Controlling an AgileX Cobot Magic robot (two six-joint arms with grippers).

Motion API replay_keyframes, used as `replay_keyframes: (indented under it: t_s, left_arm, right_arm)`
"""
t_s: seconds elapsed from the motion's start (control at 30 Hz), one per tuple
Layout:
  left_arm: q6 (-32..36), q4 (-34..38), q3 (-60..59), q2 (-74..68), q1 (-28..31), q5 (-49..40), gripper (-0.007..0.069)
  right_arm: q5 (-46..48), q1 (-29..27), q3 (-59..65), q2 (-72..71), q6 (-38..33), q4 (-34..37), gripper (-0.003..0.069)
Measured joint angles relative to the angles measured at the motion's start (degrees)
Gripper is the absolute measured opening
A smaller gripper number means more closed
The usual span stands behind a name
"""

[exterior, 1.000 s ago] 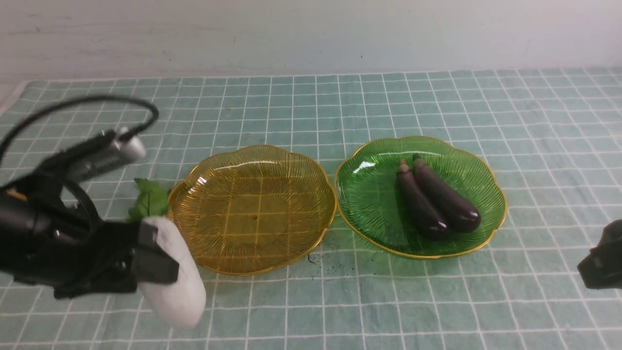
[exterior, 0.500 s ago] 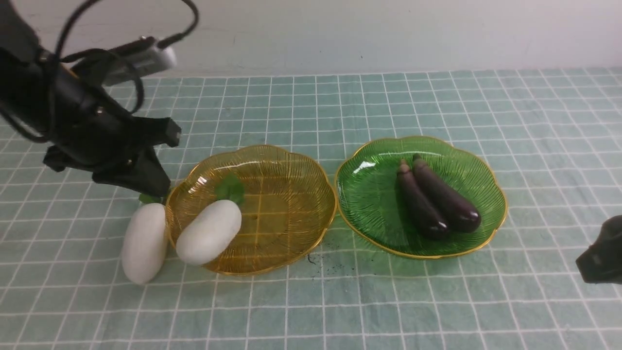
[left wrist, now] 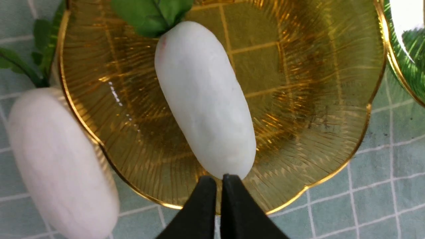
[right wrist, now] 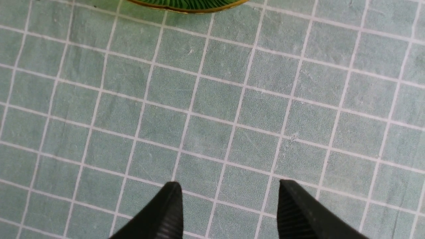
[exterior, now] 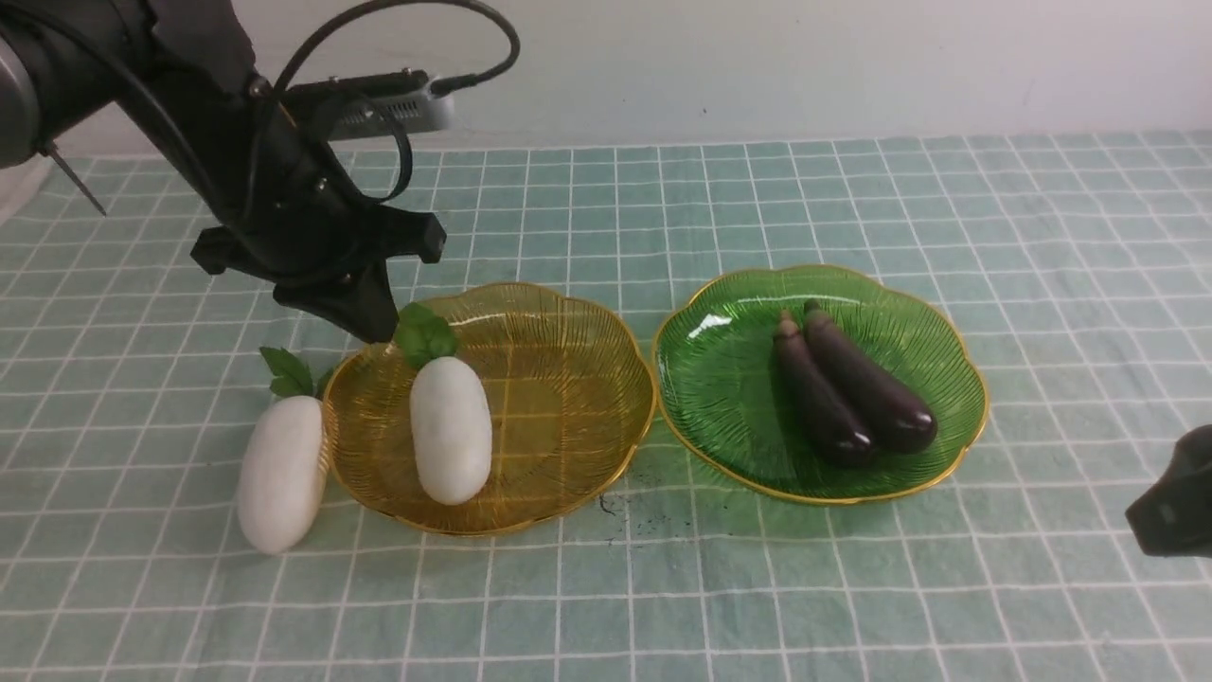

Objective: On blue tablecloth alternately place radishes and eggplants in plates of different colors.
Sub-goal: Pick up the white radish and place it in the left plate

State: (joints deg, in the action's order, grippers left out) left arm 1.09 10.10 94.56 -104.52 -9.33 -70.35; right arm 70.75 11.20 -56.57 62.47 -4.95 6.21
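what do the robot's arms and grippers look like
Most visible parts are black. The left arm carries a silver-grey camera box with a looping black cable. The left gripper has smooth tapered fingers. The right gripper has wedge-shaped fingers with ribbed inner pads.

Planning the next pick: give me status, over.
Left gripper shut, empty; right gripper open, empty. One radish in yellow plate, second radish on cloth beside it. Eggplants in green plate. Nothing blocking.
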Motion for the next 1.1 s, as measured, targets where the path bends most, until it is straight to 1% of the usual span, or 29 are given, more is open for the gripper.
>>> replay_keyframes:
  t_s: [0.1, 0.17, 0.23, 0.4, 0.53, 0.57, 0.67, 0.83, 1.1]
  left_arm:
    - [-1.6, -4.7, -0.3, 0.0, 0.0, -0.1, 0.0062]
    - [-2.0, -6.5, -0.7, 0.0, 0.0, 0.0, 0.0085]
    - [-2.4, -10.1, -3.3, 0.0, 0.0, 0.0, 0.0167]
    - [-2.5, -12.7, -7.9, 0.0, 0.0, 0.0, 0.0323]
    - [-2.8, -13.9, -10.8, 0.0, 0.0, 0.0, 0.0406]
    - [-2.8, -14.0, -11.0, 0.0, 0.0, 0.0, 0.041]
    - [-4.4, -16.5, -15.1, 0.0, 0.0, 0.1, 0.0462]
    - [-7.2, -19.2, -17.8, -1.5, 0.0, 0.3, 0.0479]
    - [-9.5, -19.6, -17.9, -4.4, 0.0, 3.4, 0.0479]
  right_arm:
    - [0.1, 0.0, 0.0, 0.0, 0.0, 0.0, 0.0359]
    - [0.1, 0.0, 0.0, 0.0, 0.0, -0.2, 0.0359]
    - [0.1, 0.0, 0.3, 0.0, 0.0, -0.3, 0.0359]
    - [0.1, 0.0, 0.5, 0.0, 0.0, -0.5, 0.0359]
    - [0.0, 0.0, 0.5, 0.0, 0.0, -0.5, 0.0359]
    - [0.0, 0.0, 0.5, 0.0, 0.0, -0.5, 0.0359]
    - [-0.1, 0.0, 0.5, 0.0, 0.0, -0.5, 0.0359]
    - [-0.1, 0.0, 0.5, 0.0, 0.0, -0.5, 0.0359]
    - [-0.3, 0.0, 0.5, 0.0, 0.0, -0.5, 0.0359]
